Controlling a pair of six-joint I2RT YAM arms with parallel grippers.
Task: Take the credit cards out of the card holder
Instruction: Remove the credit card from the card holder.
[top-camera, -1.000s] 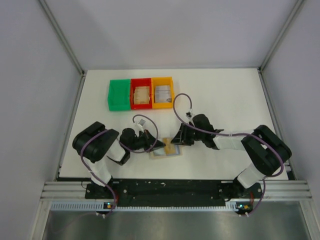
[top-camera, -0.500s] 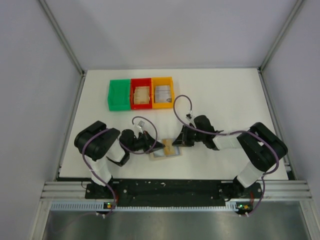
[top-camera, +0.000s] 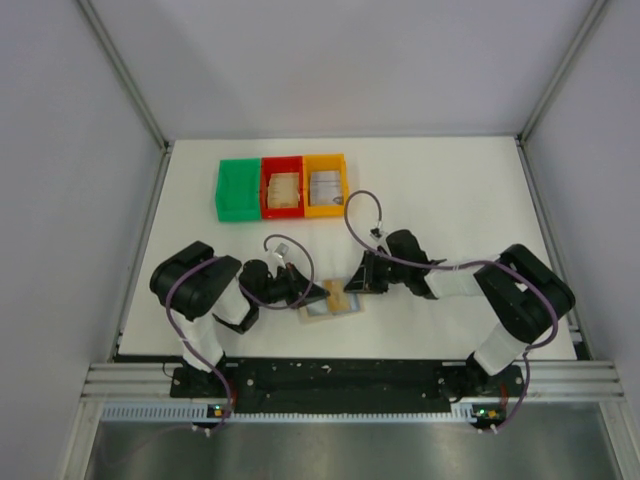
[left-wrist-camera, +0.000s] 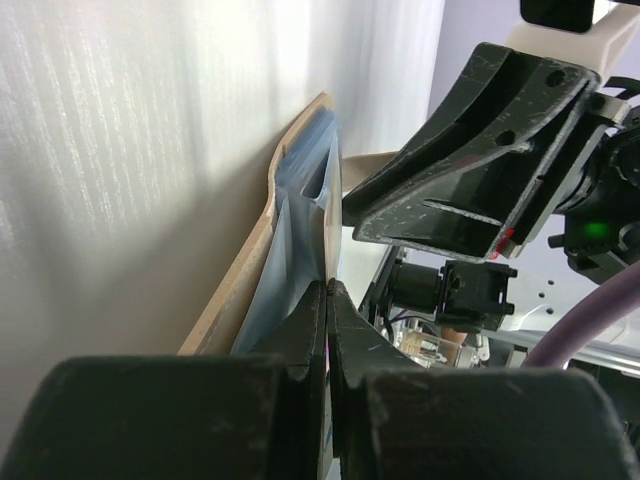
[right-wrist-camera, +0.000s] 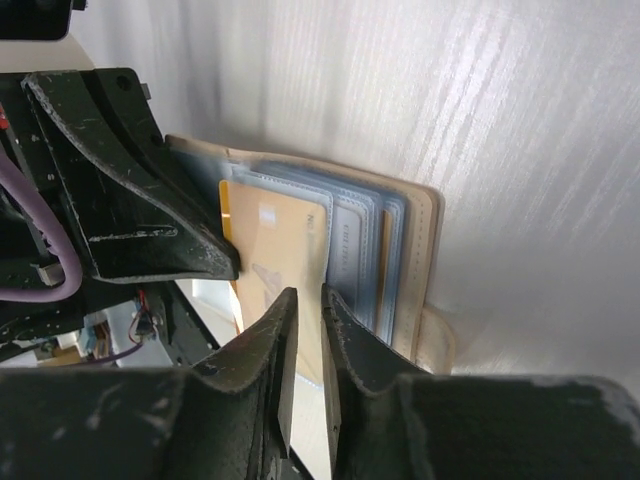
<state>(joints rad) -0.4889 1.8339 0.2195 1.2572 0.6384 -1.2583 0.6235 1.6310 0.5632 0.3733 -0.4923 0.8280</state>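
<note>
Card holder (top-camera: 335, 300) lies open on the surface (top-camera: 450, 190), front centre, between both arms. Several credit cards (right-wrist-camera: 345, 250) sit in its blue-grey sleeves, and a tan card (right-wrist-camera: 272, 245) lies on top at the left of the stack.

Progress looks like midway or later. A tan stack sits in the red bin (top-camera: 282, 161) and a grey stack in the orange bin (top-camera: 325, 158). The green bin (top-camera: 222, 190) is beside them. At least a few cards are left to pull.

Right end effector (right-wrist-camera: 307, 300) is narrow, just a slit, with its tips at the tan card's near edge. Cannot tell if the card is actually pinched. Left end effector (left-wrist-camera: 328, 290) is closed tight against the holder's blue-grey lining. It is probably pinning it, but I cannot tell if a leaf is caught between the fingers.

Room is very tight over the holder, since the two end effectors are nearly touching each other. The holder is close to the front rail (top-camera: 350, 378), so there is little space to drag that way. There is open surface behind it toward the bins and out to the right. The side walls are close to the arms' elbows. The right arm's cable loops above the wrist toward the orange bin, a snag risk on the carry.
</note>
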